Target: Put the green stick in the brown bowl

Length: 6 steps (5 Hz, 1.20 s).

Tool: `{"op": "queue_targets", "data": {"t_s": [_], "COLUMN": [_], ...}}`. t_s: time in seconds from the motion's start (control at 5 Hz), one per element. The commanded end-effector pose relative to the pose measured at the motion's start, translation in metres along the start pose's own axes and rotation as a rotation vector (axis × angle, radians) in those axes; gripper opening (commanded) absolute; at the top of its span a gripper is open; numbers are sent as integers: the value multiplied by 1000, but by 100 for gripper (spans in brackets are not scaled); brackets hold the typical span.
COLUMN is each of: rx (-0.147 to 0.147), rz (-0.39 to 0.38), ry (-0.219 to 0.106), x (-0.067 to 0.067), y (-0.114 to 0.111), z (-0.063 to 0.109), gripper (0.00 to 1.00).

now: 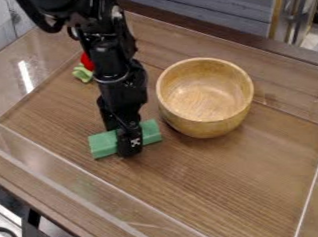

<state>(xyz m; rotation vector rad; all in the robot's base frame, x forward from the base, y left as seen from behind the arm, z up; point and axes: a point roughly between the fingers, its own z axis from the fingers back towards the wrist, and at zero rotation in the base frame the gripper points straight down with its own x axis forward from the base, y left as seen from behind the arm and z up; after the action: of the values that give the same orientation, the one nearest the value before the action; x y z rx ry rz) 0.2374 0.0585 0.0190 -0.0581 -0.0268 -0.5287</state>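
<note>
The green stick (104,144) lies flat on the wooden table, a little left of the brown bowl (206,125). My gripper (124,144) points straight down over the stick's middle, with its fingers low on either side of it. The jaws stand wide and the stick rests on the table, not lifted. The black arm hides the stick's centre. The bowl is upright, with nothing in it.
A red strawberry-like toy with a green stem (83,71) lies behind the arm at the left. A clear plastic wall (29,147) runs along the table's front and left edges. Chair legs and a table edge stand at the back right.
</note>
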Motion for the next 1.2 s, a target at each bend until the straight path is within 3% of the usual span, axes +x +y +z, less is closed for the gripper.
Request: {"op": "queue_targets", "data": {"t_s": [0.0,0.2,0.4,1.0], "rx": [14,2,5,20], "rz": [-17,-70,-21,173], "ry": [-23,-25,-27,-39], "x": [-3,-2,1,15], "y": [18,8,4,-6], "z": [7,9,8,27], "gripper": [100,100,0,0]}}
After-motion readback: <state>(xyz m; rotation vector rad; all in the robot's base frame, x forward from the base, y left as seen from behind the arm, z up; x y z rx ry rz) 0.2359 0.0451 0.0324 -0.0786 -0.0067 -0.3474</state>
